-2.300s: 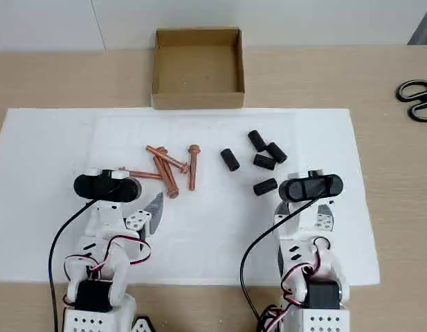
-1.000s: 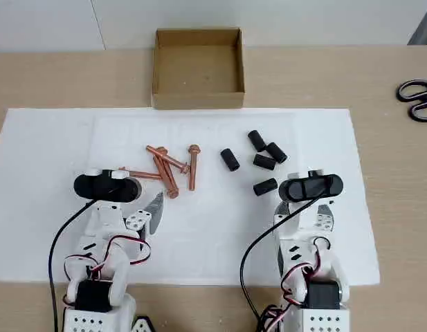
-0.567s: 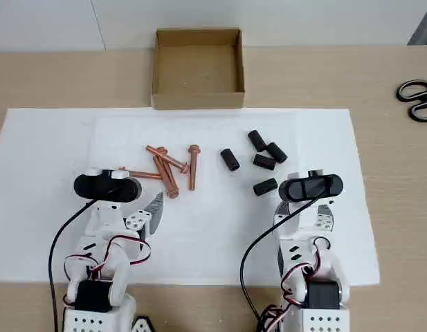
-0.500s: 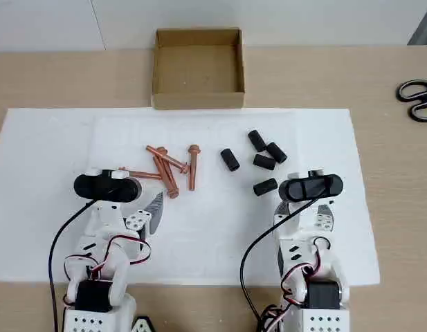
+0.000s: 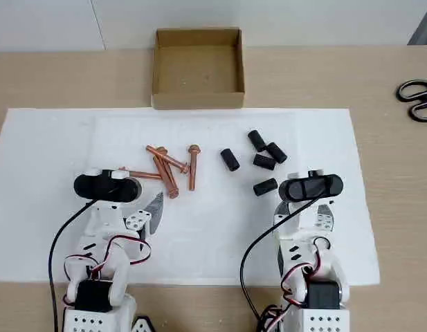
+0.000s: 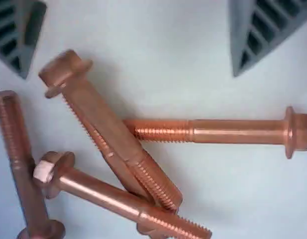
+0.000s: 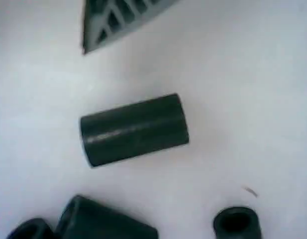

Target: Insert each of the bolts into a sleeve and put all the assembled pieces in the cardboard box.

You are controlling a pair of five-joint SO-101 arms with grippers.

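Several copper bolts (image 5: 170, 166) lie in a loose crossed heap on the white sheet, left of centre. Several black sleeves (image 5: 263, 162) are scattered right of centre, some lying close together. The cardboard box (image 5: 198, 68) stands at the back with nothing in it. My left gripper (image 6: 138, 35) hovers open just short of the bolts (image 6: 108, 134), and nothing is between its fingertips (image 6: 262, 30). My right arm (image 5: 310, 188) sits just near of the closest sleeve (image 7: 134, 129). One right fingertip (image 7: 113, 22) shows with bare space beside it, and it holds nothing.
A white sheet (image 5: 47, 173) covers the wooden table's middle. Black scissors (image 5: 417, 99) lie at the far right edge. Bare sheet stretches between the two arms and in front of the box.
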